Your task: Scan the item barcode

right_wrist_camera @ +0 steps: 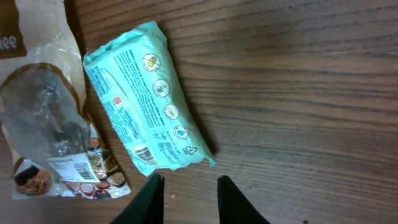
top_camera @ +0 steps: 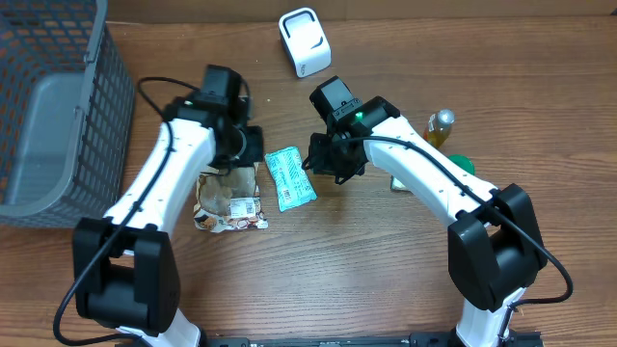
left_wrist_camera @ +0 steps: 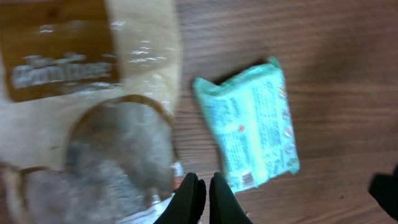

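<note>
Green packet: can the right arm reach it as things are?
Probably yes: the right claw hangs open just beside the green packet, with only table between them. Nothing lies on it.

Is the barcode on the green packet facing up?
Yes, the right wrist view shows the barcode on the upturned face of the green packet, near its lower end.

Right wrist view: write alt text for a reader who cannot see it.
A mint-green pack lies slanted on a wooden table, its barcode showing near the lower end. Two black fingers stand apart at the bottom edge, just below the pack, with nothing between them. A partly clear brown bag lies to the left.
</note>
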`<state>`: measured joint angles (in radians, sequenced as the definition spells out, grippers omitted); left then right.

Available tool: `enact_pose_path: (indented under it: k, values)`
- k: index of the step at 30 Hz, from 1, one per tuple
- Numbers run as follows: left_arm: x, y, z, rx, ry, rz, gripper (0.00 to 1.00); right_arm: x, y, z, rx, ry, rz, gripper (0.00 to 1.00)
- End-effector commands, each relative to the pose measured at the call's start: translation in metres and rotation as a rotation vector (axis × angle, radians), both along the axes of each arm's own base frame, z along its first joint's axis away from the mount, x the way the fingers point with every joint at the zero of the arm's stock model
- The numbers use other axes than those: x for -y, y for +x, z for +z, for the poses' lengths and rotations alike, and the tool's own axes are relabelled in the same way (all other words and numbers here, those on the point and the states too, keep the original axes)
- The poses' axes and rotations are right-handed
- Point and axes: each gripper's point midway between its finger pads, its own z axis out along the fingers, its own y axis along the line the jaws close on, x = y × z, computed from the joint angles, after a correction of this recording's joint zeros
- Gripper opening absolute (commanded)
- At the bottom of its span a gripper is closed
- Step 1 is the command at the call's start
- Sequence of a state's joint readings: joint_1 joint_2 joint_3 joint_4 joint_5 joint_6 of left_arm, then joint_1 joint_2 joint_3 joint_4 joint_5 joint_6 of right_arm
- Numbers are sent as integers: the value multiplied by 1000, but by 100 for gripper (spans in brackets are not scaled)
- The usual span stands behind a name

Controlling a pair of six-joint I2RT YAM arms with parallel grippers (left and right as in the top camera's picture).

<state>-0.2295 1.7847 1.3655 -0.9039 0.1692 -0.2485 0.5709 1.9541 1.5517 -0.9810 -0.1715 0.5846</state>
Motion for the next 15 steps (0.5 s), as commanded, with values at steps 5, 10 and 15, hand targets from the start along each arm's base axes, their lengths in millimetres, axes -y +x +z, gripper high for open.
enact_pose_path:
  k: [5,10,15]
  values:
    - [23,-10,-15,22,32,-105,4,7,-1,-16,10,-15,-27,20]
    - [12,-6,-27,14,99,-27,4,6,7,-22,48,1,-33,18]
    - [14,0,-49,-12,102,7,4,10,23,-26,103,21,-59,17]
